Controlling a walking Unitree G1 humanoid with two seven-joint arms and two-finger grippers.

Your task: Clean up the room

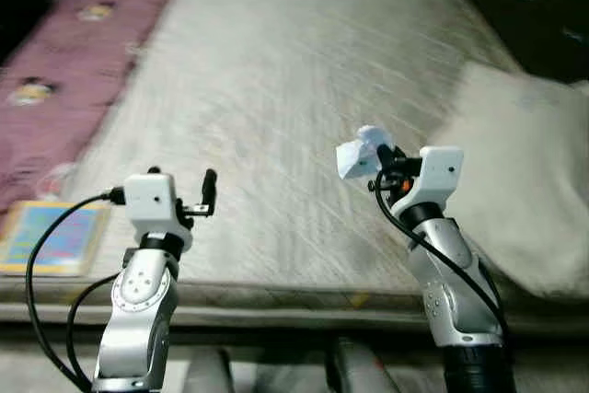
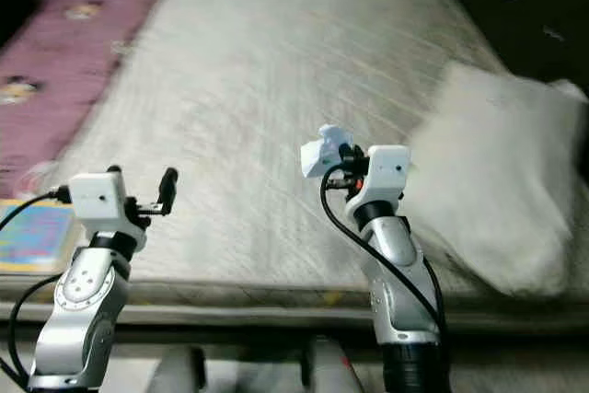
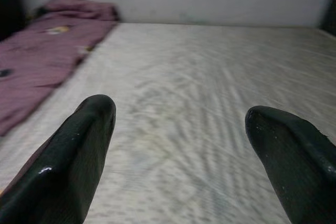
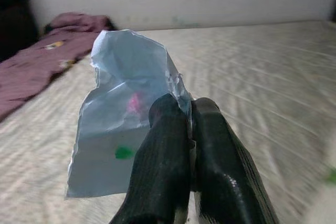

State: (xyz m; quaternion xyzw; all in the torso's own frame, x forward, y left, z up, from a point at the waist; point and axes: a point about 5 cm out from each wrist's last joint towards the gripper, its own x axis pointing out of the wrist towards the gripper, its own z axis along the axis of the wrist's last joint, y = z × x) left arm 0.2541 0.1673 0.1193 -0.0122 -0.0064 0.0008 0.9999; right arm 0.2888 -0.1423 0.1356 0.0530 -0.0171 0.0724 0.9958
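Bed (image 1: 276, 71) wide open ahead; right gripper (image 4: 190, 109) pinching wrapper (image 4: 123, 135) w/ jaws.

Crumpled pale-blue wrapper (image 4: 123, 135), pink and green marks, pinched between right gripper (image 4: 190, 113) fingers above the mattress (image 1: 276, 89).

Two silver metal arms are seen, each built from rounded, jointed segments with small dark screws set into the casings. Each wrist is capped by a white, box-shaped housing. A black cable is looped from the left housing down along the arm, and another is run beside the right forearm, where a small orange mark is visible under the housing. The left claw (image 1: 208, 192) and right claw (image 4: 189, 129) are each made of two long, glossy black fingers with rounded tips.
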